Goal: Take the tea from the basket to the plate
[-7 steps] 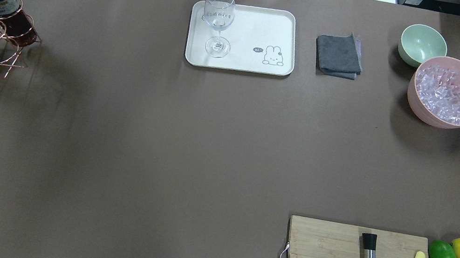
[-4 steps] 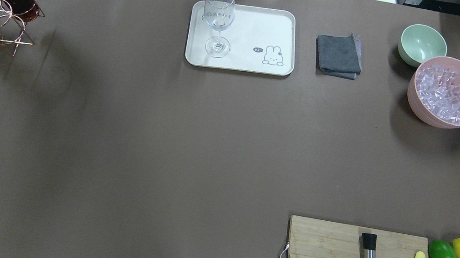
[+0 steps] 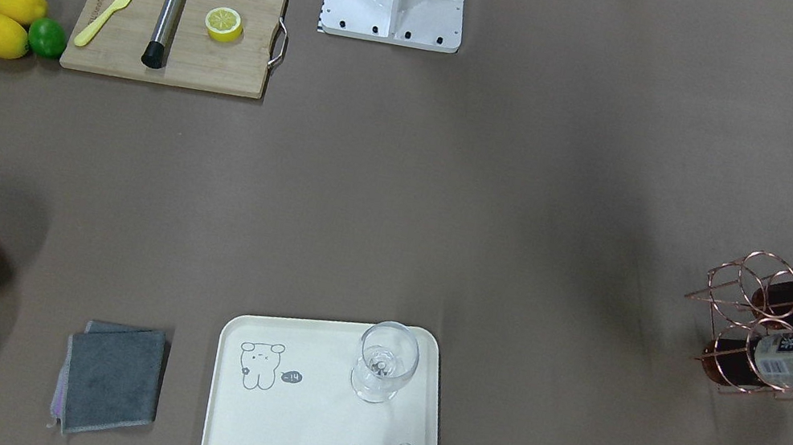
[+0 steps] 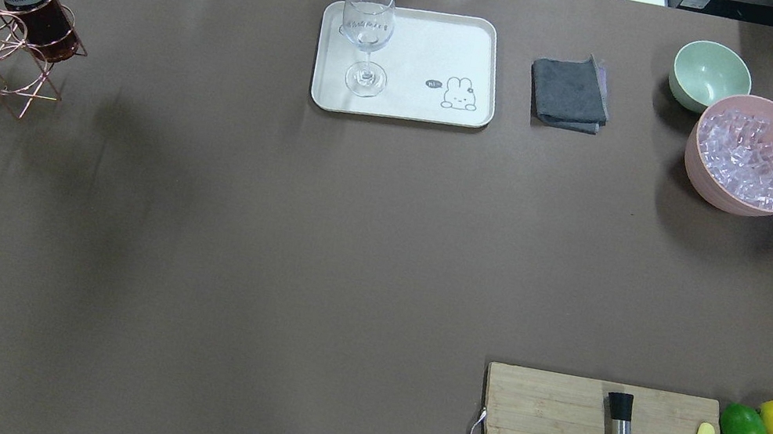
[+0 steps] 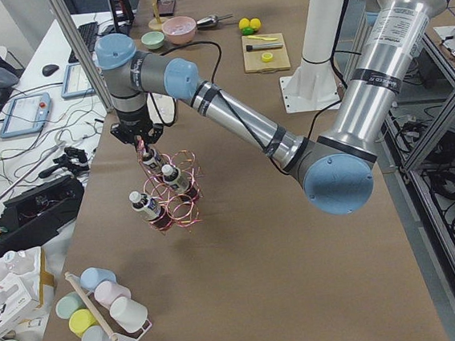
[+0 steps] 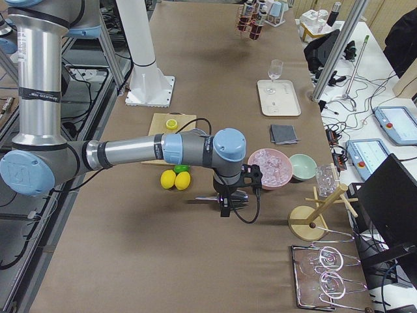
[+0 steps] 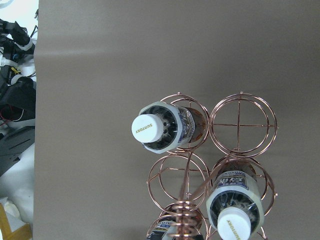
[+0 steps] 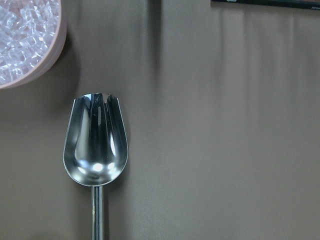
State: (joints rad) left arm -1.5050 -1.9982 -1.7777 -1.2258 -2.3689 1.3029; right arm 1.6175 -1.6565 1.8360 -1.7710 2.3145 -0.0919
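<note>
Well, please look first at the left gripper (image 5: pixel 138 139). In the view from the table's left end it is hanging directly above the copper wire basket (image 5: pixel 185 211), just over the white cap of the uppermost tea bottle (image 5: pixel 152 157). This gripper is showing in that side view only, and its fingers are closed on the basket's handle.

The left wrist camera is looking straight down. It is showing one white cap (image 7: pixel 150 127) near the middle of its picture, a little to the left. An empty ring cell (image 7: pixel 241 121) is lying beside it, and a second bottle (image 7: pixel 235 200) is standing lower right.

So the tea is lying below the gripper, and its long axis is running up and down, almost along the line of approach. I am judging that the coming move is a short vertical one, with the basket held by its handle.

All three bottles are sitting in the basket and none is on the plate (image 4: pixel 425 41). The plate is lying well apart toward the robot's right, and a stemmed glass (image 4: pixel 369 15) is standing on its end nearer the basket.

The right gripper (image 6: pixel 226 203) is hovering over the steel ice scoop (image 8: pixel 95 150) at the other end of the table, far from the tea. Its fingers are parted. You are having the left arm clearly as the nearer one.
</note>
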